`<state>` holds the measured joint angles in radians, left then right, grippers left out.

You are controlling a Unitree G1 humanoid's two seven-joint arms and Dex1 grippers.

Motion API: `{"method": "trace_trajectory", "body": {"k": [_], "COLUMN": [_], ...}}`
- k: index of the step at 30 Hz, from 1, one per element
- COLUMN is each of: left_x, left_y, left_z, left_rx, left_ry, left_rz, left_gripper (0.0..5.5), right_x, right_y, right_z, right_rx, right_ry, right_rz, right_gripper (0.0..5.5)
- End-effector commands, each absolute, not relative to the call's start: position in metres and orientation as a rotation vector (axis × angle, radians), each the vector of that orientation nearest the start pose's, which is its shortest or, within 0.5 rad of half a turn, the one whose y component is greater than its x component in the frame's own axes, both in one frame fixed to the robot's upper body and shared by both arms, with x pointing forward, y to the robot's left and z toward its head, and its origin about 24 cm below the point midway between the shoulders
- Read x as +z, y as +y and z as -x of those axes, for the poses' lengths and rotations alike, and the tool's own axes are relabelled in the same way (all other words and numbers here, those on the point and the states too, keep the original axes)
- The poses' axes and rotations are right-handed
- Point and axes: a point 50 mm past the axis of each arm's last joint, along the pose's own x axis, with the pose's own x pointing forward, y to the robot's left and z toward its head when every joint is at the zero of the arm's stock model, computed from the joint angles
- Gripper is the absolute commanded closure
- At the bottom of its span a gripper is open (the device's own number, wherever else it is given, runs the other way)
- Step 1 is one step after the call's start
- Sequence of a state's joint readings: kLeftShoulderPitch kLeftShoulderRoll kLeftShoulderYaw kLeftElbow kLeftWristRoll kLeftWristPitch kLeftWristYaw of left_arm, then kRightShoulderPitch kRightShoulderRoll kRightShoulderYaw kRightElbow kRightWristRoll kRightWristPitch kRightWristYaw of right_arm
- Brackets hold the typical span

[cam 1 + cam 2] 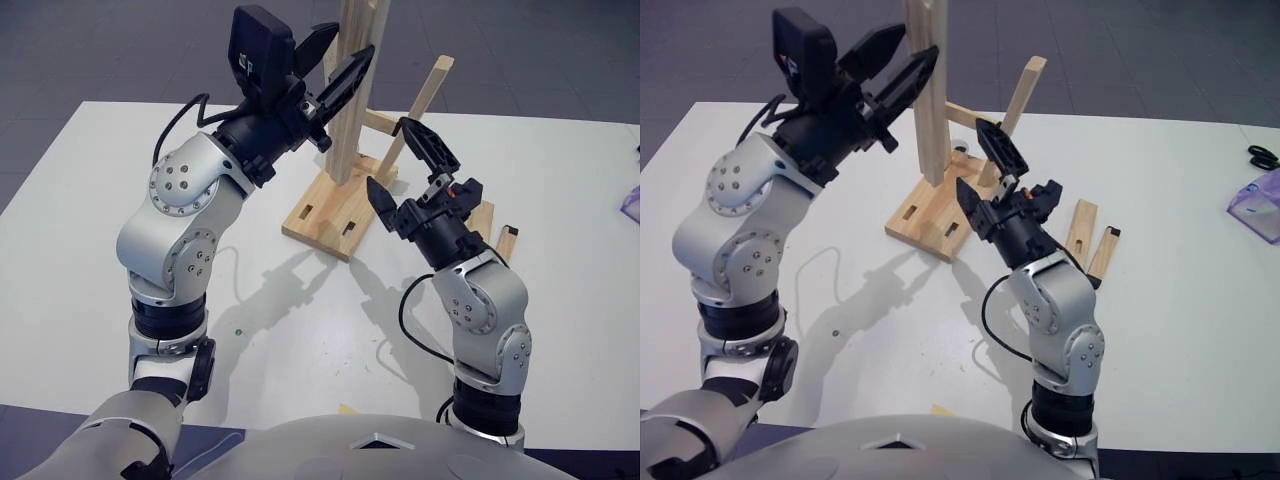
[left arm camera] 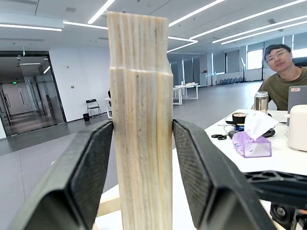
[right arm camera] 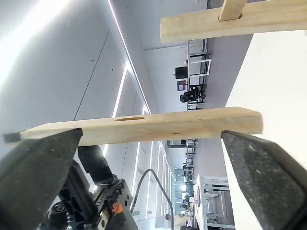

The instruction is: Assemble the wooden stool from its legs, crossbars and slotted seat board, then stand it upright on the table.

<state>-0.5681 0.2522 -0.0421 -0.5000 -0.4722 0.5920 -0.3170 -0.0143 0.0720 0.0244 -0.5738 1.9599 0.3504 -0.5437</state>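
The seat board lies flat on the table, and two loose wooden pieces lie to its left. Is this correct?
Not quite. The seat board lies flat, but the two loose pieces lie to its right, as the right eye view shows.

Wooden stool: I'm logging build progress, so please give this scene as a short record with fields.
seat board: pale slotted wooden seat board, flat on the white table
upright leg: tall pale wooden leg, held above the board
slanted bar: thinner wooden bar, leaning up from the board
left gripper: shut on the upright leg near its top
right gripper: open, holding nothing
loose parts: two short wooden pieces, lying by the right arm
stool: not yet complete
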Motion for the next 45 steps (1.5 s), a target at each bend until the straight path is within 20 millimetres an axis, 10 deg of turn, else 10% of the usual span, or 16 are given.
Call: {"method": "trace_trajectory", "body": {"k": [1,13,19,24,45], "left_x": [0.235,0.245,0.239,0.235,0.222], "left_y": [0.094,0.088,0.087,0.090,0.098], "left_z": [-0.271,-0.266,-0.262,-0.264,-0.244], "left_rx": [-0.752,-0.762,-0.772,-0.754,-0.837], "left_ry": [-0.442,-0.501,-0.482,-0.466,-0.407], "left_rz": [0.020,0.309,0.266,0.257,0.219], "left_gripper": [3.44,3.44,3.45,3.45,3.45], "right_x": [0.172,0.185,0.185,0.186,0.180], "right_y": [-0.068,-0.060,-0.059,-0.060,-0.087], "right_z": [-0.208,-0.223,-0.222,-0.226,-0.251], "right_rx": [0.689,0.716,0.765,0.794,0.687], "right_ry": [0.318,0.252,0.226,0.200,0.163], "right_rz": [-1.945,-2.105,-2.079,-2.062,-1.935], "right_gripper": [0.10,0.10,0.78,0.10,0.10]}}
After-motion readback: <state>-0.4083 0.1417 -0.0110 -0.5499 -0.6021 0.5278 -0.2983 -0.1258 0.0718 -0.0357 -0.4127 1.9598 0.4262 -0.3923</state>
